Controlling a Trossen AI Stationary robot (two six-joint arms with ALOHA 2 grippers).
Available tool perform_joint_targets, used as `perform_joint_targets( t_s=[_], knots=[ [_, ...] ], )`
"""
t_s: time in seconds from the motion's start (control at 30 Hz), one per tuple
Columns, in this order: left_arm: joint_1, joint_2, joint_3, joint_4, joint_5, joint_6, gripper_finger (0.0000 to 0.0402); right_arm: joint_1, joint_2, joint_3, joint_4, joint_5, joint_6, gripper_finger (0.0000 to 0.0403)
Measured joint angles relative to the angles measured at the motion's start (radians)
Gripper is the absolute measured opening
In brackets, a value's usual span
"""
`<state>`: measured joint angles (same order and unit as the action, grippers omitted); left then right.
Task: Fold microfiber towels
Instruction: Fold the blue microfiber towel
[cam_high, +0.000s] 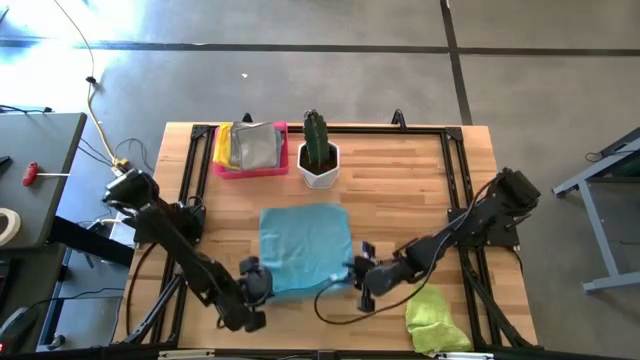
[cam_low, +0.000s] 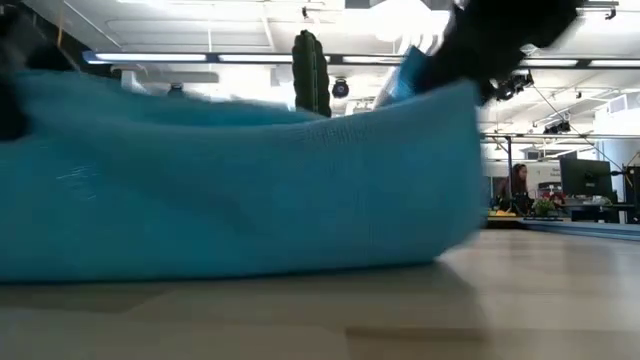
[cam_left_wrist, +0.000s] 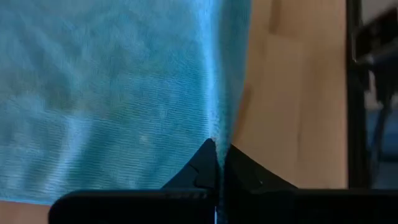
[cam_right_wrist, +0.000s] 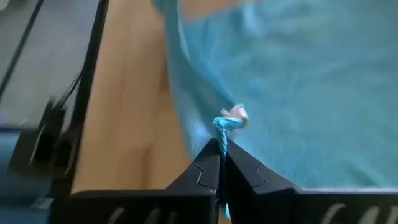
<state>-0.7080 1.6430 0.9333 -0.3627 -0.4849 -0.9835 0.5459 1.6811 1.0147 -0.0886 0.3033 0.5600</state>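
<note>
I see the left hand (cam_high: 256, 283) at the near edge of the surface (cam_high: 400, 200), pinched tight on the near-left corner of the light blue towel (cam_high: 305, 245). The towel lies spread mid-surface, its near edge lifted. The right hand (cam_high: 358, 275) is clamped on the near-right corner. A crumpled lime green towel (cam_high: 437, 312) sits near-right. At the far edge, left of a potted cactus (cam_high: 318, 150), the pink tray (cam_high: 250, 168) holds folded yellow and grey towels (cam_high: 247, 146).
</note>
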Motion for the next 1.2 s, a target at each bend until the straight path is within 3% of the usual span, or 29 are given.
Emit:
perform_joint_targets(
  t_s=[0.17,0.43,0.7,0.83,0.97,1.2],
  knots=[
    [0.007,0.023,0.091,-0.158,0.022,0.036,0.0000,0.004,0.051,0.001,-0.004,-0.035,-0.010,0.0000],
    [0.118,0.023,0.174,-0.598,-0.200,0.064,0.0000,-0.126,0.038,0.001,-0.134,0.176,-0.180,0.0000],
    [0.314,0.034,0.101,-0.601,-0.223,0.167,0.0000,-0.311,0.038,0.001,-0.214,0.195,-0.265,0.0000],
    [0.394,0.041,0.056,-0.573,-0.216,0.192,0.0000,-0.390,0.044,0.001,-0.197,0.129,-0.301,0.0000],
    [0.445,0.048,0.034,-0.541,-0.204,0.239,0.0000,-0.438,0.093,0.001,-0.162,0.038,-0.322,0.0001],
    [0.506,0.061,0.026,-0.512,-0.207,0.325,0.0000,-0.477,0.157,0.001,-0.127,0.033,-0.380,0.0017]
  ],
)
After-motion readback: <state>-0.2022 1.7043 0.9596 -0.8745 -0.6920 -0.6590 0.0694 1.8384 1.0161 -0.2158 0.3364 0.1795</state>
